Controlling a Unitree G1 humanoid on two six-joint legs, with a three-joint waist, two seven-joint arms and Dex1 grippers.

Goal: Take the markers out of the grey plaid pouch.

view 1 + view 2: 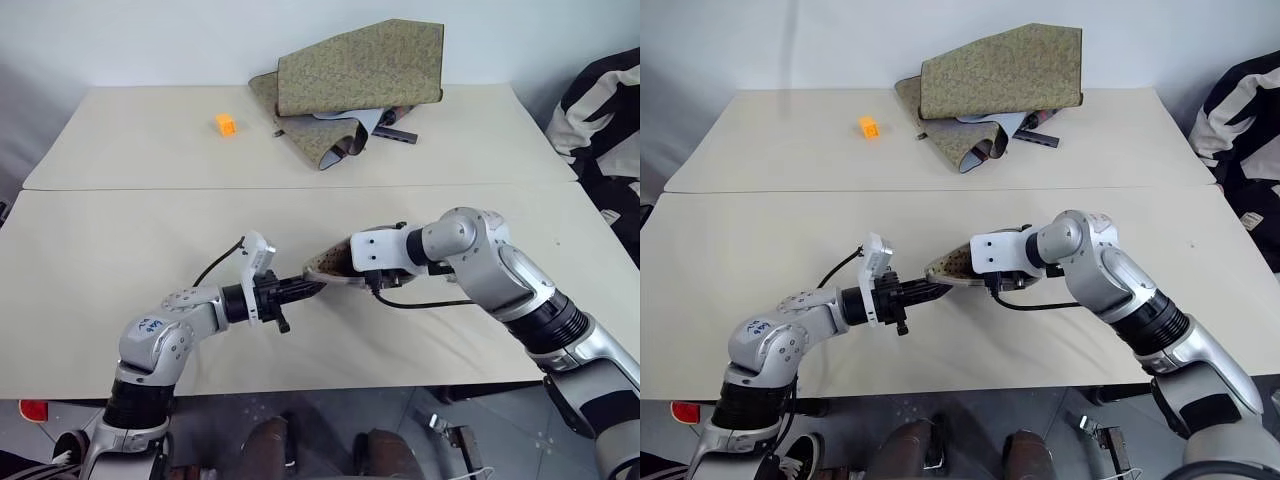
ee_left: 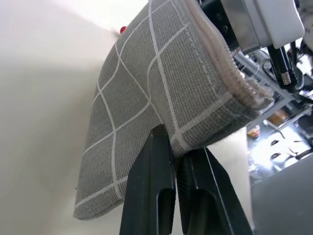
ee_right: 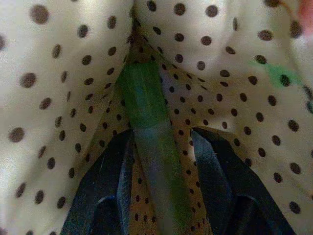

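Head view: the left gripper (image 1: 300, 291) is clamped on the pouch (image 1: 330, 268) edge, holding it above the table (image 1: 120, 250); the right gripper (image 1: 350, 270) reaches into its mouth.
Left wrist: fingers (image 2: 156, 186) pinch the plaid fabric.
Right wrist: inside the pouch, parted fingers (image 3: 105, 181) flank a green marker (image 3: 149, 147).
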